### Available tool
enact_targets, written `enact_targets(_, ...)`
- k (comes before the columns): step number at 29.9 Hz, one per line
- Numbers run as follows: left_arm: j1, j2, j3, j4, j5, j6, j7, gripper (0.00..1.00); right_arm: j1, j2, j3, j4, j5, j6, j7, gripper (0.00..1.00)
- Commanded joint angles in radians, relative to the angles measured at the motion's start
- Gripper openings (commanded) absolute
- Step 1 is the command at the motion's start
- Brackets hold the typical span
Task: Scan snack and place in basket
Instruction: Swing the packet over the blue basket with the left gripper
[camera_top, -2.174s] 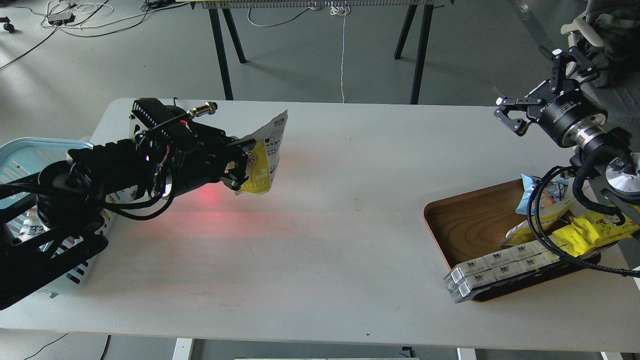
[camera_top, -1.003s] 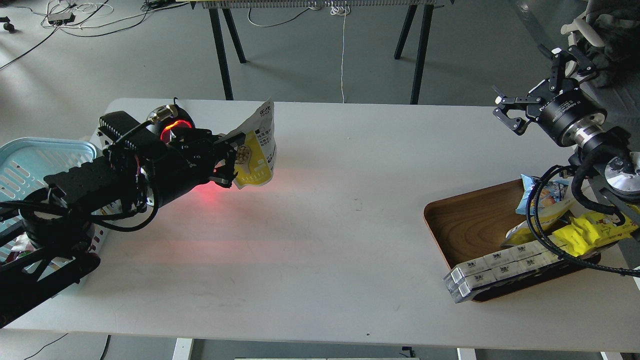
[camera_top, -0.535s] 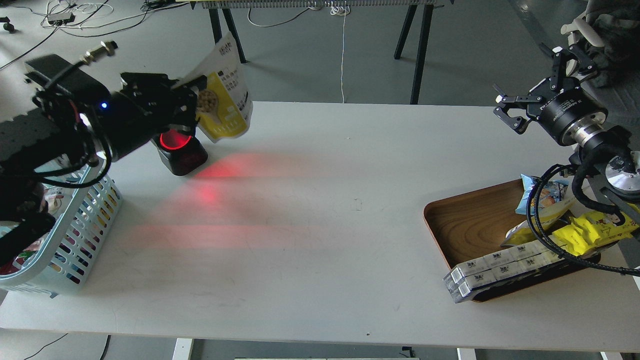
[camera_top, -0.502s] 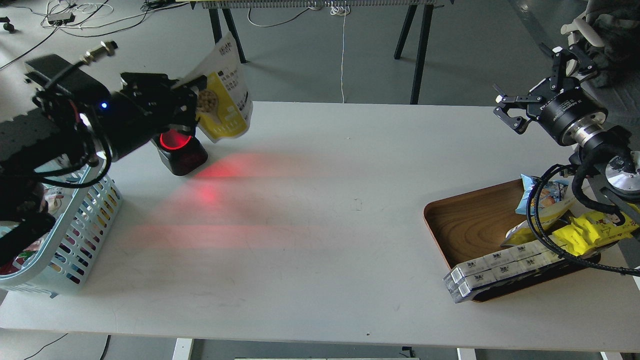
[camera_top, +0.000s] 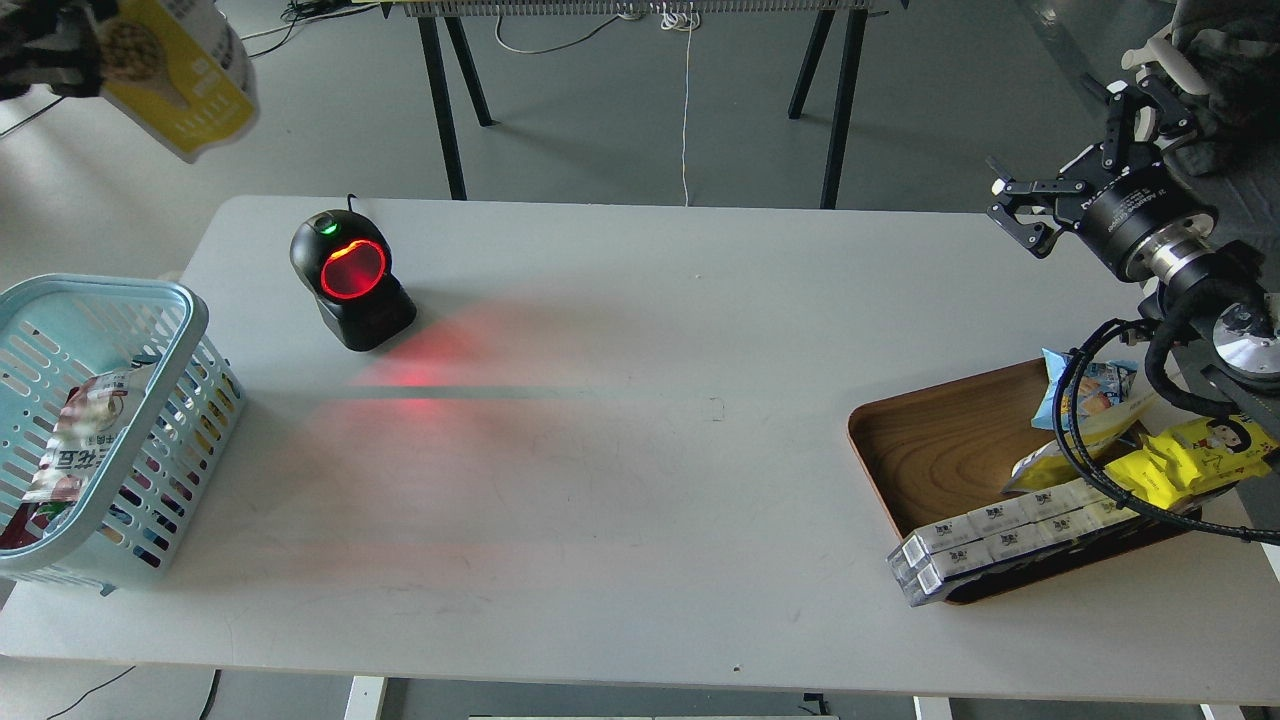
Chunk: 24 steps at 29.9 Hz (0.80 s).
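The snack (camera_top: 180, 80), a yellow-and-white pouch with round tan pieces pictured on it, hangs high at the top left corner, above and behind the table's left end. My left gripper (camera_top: 70, 60) is shut on its left edge; only a dark bit of the gripper shows at the frame edge. The light blue basket (camera_top: 110, 286) stands at the table's left edge, below the pouch and nearer to me. My right gripper (camera_top: 1072, 158) is open and empty, raised above the table's far right corner.
A black barcode scanner (camera_top: 352, 282) with a glowing red window stands on the table (camera_top: 640, 480) right of the basket. A packet (camera_top: 75, 440) lies in the basket. A brown wooden tray (camera_top: 940, 440) at the right holds a bright yellow pack (camera_top: 1190, 460), a blue packet (camera_top: 1090, 385) and white boxes (camera_top: 1000, 540).
My left arm has lifted the snack away from the scanner, up and to the left, nearly out of view. The scanner and the whole basket now show. The right arm barely moved.
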Motion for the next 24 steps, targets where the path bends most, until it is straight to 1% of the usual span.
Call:
enact_targets(1,0.01,0.057,0.011,0.054,-0.011,0.004,-0.048,0.01,0.004,0.0,0.001,0.0,0.0,0.001,-0.002,0.98)
enact_targets(5,0.015,0.143,0.07,0.095,-0.02,0.002,-0.128,0.01,0.006,0.0,0.001,0.0,0.0,0.003,-0.002,0.98)
enact_targets(8,0.015,0.218,0.161,0.109,-0.04,0.014,-0.206,0.01,0.006,0.0,0.003,0.0,0.0,0.003,-0.002,0.98)
enact_targets(10,0.015,0.261,0.231,0.112,-0.061,0.037,-0.243,0.01,0.006,0.0,0.007,0.0,0.0,0.003,-0.002,0.98)
enact_targets(12,0.013,0.298,0.308,0.11,-0.072,0.08,-0.273,0.01,0.006,0.0,0.007,0.0,0.0,0.003,-0.002,0.98)
enact_targets(16,0.013,0.345,0.481,0.112,-0.077,0.201,-0.303,0.01,0.005,0.0,0.007,0.002,0.0,0.003,-0.002,0.98)
enact_targets(18,0.013,0.361,0.543,0.112,-0.081,0.254,-0.313,0.01,0.004,0.0,0.007,0.002,0.0,0.003,-0.002,0.98)
enact_targets(24,0.013,0.379,0.692,0.11,-0.137,0.379,-0.323,0.01,0.004,0.002,0.007,0.0,0.0,0.003,-0.002,0.98)
